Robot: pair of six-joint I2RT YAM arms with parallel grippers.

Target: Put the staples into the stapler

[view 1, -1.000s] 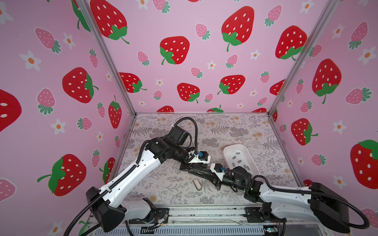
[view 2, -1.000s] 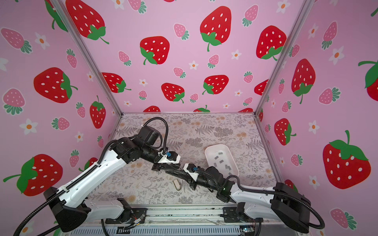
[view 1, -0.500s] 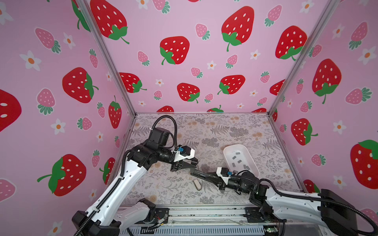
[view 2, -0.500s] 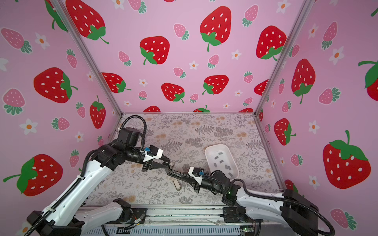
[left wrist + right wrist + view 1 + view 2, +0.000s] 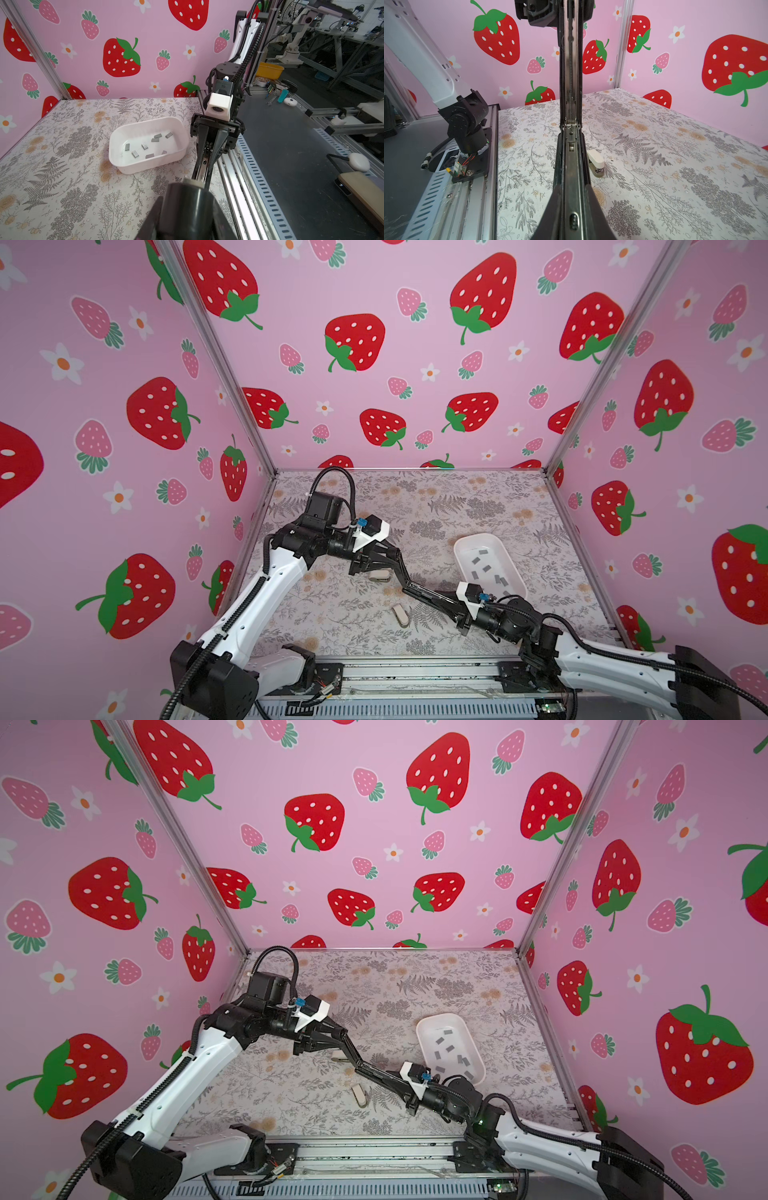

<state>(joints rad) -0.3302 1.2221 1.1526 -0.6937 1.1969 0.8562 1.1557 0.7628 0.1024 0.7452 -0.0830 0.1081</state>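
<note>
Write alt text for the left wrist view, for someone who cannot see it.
A black stapler, opened wide, spans from the left gripper at the camera to the right gripper facing it, both shut on it. Beside it on the floral table, a white tray holds several loose grey staple strips.

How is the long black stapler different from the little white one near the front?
The black stapler is long, the white stapler short. The black stapler is swung open, held between the left end effector and right end effector; the white stapler lies closed on the table, untouched. Both are staplers.
</note>
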